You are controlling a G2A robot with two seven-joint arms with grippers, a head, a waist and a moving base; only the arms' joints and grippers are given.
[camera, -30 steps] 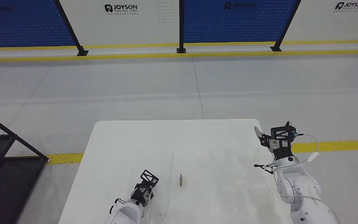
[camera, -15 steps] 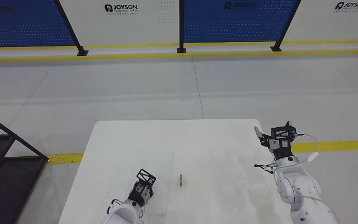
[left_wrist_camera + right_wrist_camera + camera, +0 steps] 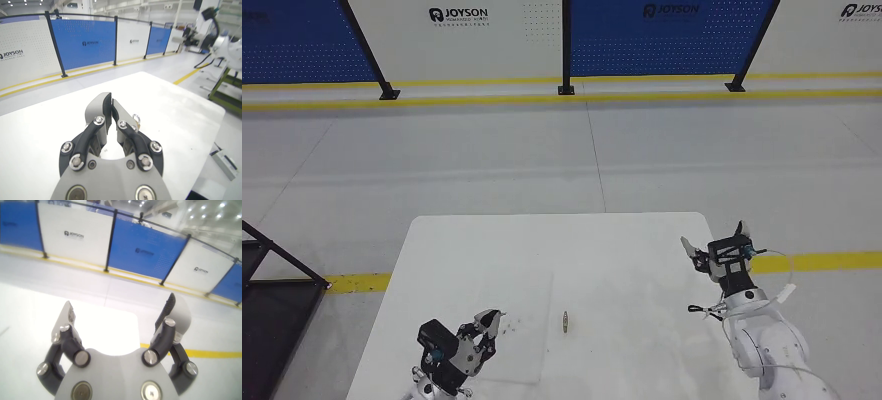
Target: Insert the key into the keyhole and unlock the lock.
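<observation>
The left end effector [image 3: 112,103] hangs low over the worktop [image 3: 622,260] near its near-left corner. Its two ribbed fingers are pressed together at the tips, and I cannot tell whether anything is pinched between them. Just beyond those tips, toward the right edge, the lock [image 3: 565,321] stands on the worktop about midway along the near side. It is a small padlock, and from the left wrist its shackle loop peeks out beside one finger. It is near the end effector but not touching it. Across the worktop, well apart from the lock, the right end effector [image 3: 714,240] sits at the right edge, close to the far-right corner. Its fingers are spread wide with nothing between them. From its own wrist, that rounded corner shows in the gap between them. A broad stretch of white surface lies between the lock and the far edge, and another between the lock and the right edge. A black frame [image 3: 272,262] stands on the floor off the left edge. Past the far edge the grey floor runs back, crossed by yellow lines [image 3: 492,101], to a fence [image 3: 662,40] of blue and white perforated panels on black posts. Each panel carries a logo with a line of lettering: dark print on the white ones, fainter on the blue.
</observation>
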